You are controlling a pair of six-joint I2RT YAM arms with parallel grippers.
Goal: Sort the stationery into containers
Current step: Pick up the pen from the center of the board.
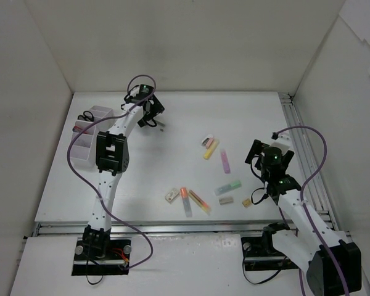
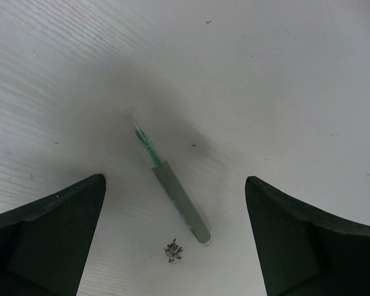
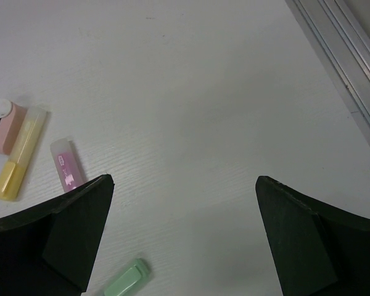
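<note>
A thin green pen (image 2: 172, 191) lies flat on the white table, between the fingers of my left gripper (image 2: 174, 180), which is open and clear of it on both sides. From above, the left gripper (image 1: 155, 116) hangs at the far left-centre, just right of the white organiser (image 1: 80, 150), which has black-handled scissors (image 1: 85, 116) in its far compartment. My right gripper (image 3: 184, 179) is open over bare table. A green highlighter (image 3: 126, 280), a pink highlighter (image 3: 68, 163) and a yellow highlighter (image 3: 20, 161) lie to its left.
More stationery is scattered near the front edge of the table: an orange highlighter (image 1: 185, 200), a yellow-orange marker (image 1: 199, 201), small block erasers (image 1: 226, 200) (image 1: 247, 201) and another small block (image 1: 171, 195). An aluminium rail (image 1: 299, 154) runs along the right edge. White walls enclose the table.
</note>
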